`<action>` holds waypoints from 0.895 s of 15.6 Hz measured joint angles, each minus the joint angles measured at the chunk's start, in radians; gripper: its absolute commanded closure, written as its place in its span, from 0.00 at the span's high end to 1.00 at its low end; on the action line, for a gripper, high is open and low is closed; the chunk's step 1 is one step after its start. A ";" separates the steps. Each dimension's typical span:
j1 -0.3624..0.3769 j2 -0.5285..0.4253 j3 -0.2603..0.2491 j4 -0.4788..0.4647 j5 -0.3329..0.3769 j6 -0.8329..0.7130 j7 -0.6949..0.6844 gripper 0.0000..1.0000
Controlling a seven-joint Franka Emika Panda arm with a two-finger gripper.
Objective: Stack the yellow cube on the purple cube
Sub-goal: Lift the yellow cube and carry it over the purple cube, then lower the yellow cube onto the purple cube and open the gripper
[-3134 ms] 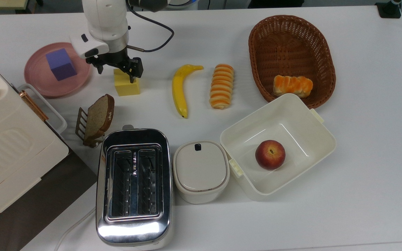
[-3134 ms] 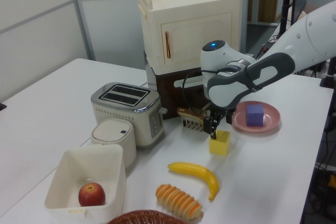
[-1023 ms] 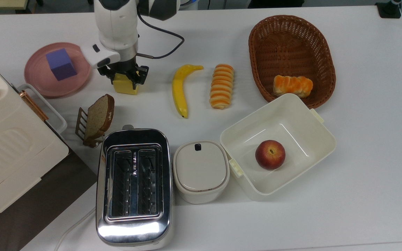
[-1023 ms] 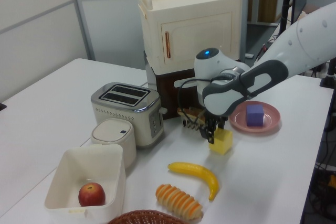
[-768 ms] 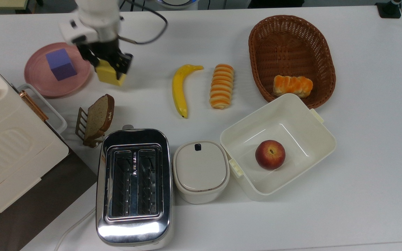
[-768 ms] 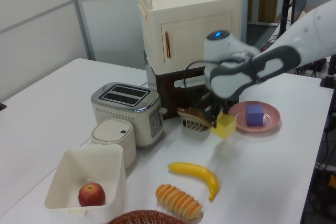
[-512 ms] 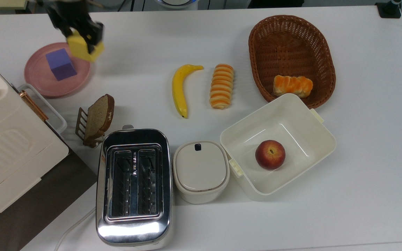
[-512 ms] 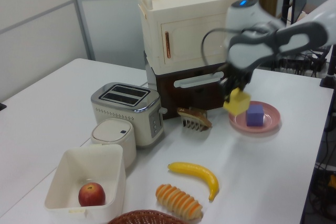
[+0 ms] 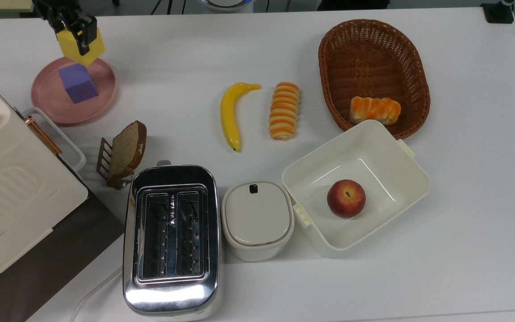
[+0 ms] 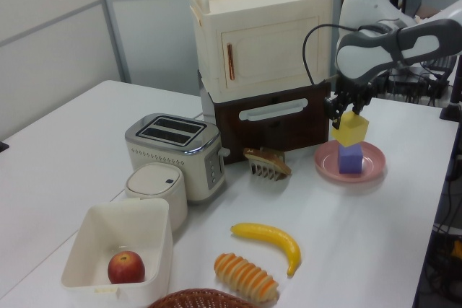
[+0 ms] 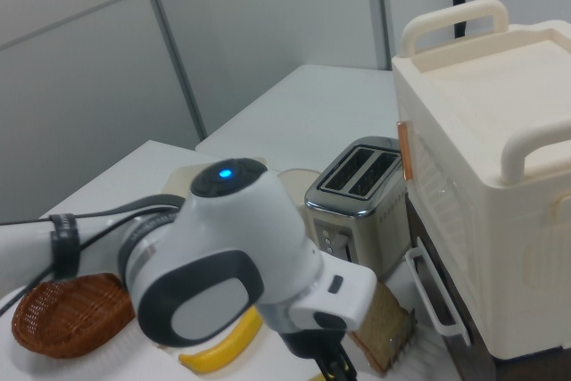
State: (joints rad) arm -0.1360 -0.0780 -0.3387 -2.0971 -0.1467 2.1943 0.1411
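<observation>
Yellow and matte, the sharp-edged cube (image 9: 81, 44) is held in the air between the dark fingers of the claw (image 9: 75, 27), which is closed on its sides. In the left view this yellow cube (image 10: 350, 128) is seen hanging just above the smaller violet-blue cube (image 10: 350, 157), tilted and turned a little off square. Whether a gap remains between the two blocks cannot be told for certain from the left view; they appear close to touching but not yet seated. The purple cube (image 9: 78, 82) sits upright on the round pink plate (image 9: 101, 96), which lies on the white table (image 9: 195, 53) near the cream cabinet (image 10: 263, 30).

The relation that matters is judged as follows: the purple cube lies almost straight below the claw, so the coming move is expected to be a short descent. In the top view the yellow cube appears above the purple one in the picture and overlaps its upper corner, which is taken to be partly an effect of height. As the carried block is the larger and sits skewed, a slight turn to square its faces with the block below would likely be needed, otherwise it may rock or slide off onto the plate when let go.

No brand, label or readable writing is found on either cube or on the plate.
</observation>
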 measured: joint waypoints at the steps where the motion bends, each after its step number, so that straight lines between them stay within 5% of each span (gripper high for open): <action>1: -0.004 0.014 -0.003 0.002 0.004 0.022 0.000 0.29; 14: -0.047 0.113 -0.014 0.012 0.016 0.120 0.000 0.29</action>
State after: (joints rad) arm -0.1827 0.0348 -0.3526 -2.0851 -0.1305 2.3145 0.1412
